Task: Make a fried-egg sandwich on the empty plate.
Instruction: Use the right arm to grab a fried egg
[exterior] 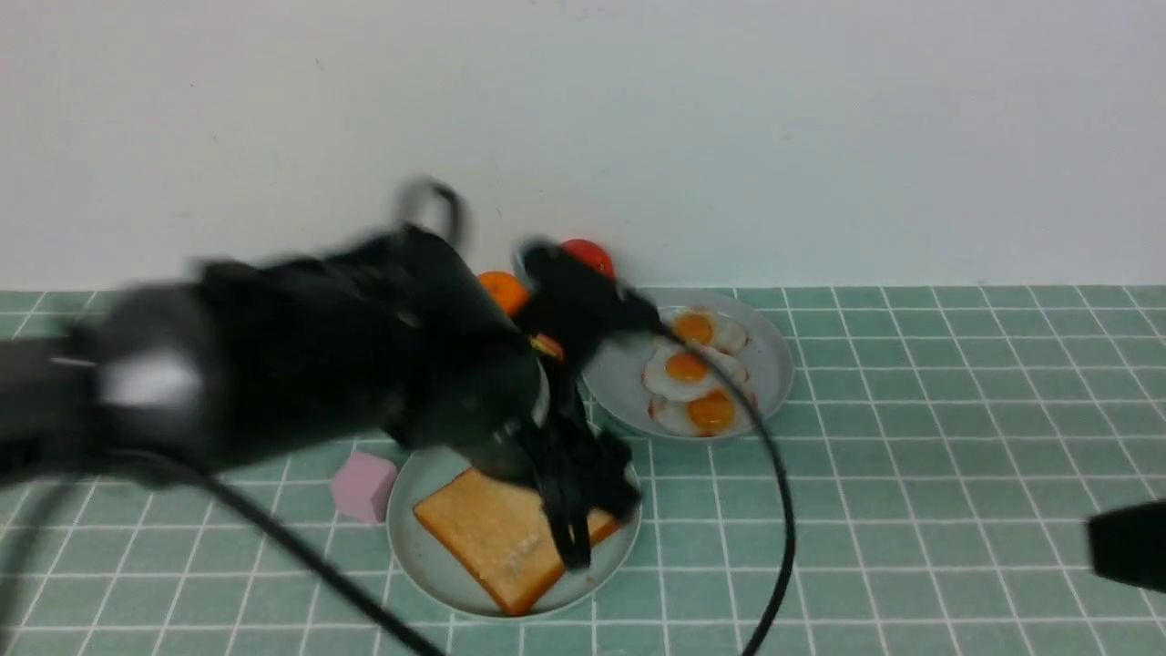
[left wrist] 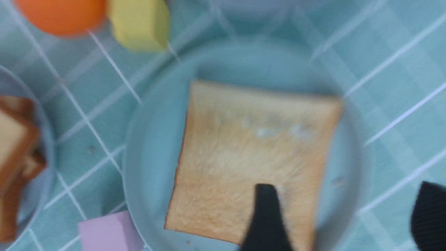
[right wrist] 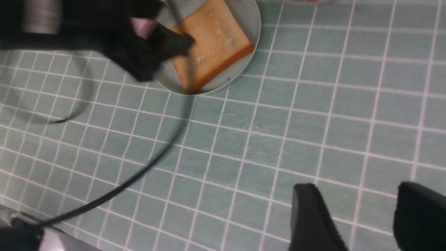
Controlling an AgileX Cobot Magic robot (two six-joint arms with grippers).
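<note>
Front view shows toast [exterior: 487,533] lying on the pale plate [exterior: 414,558].

Plain pale wall [exterior: 729,137] behind green-tiled tabletop [exterior: 911,410]

matt, rough-textured golden toast [left wrist: 244,167]

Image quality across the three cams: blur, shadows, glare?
Front: left arm smeared, fried eggs fairly crisp, no strong glare. Left wrist: toast blurred toward its far corner, fingers soft, pale streaks across the tiles. Right wrist: cable blurred, tile lines mostly sharp, lighting even.
</note>
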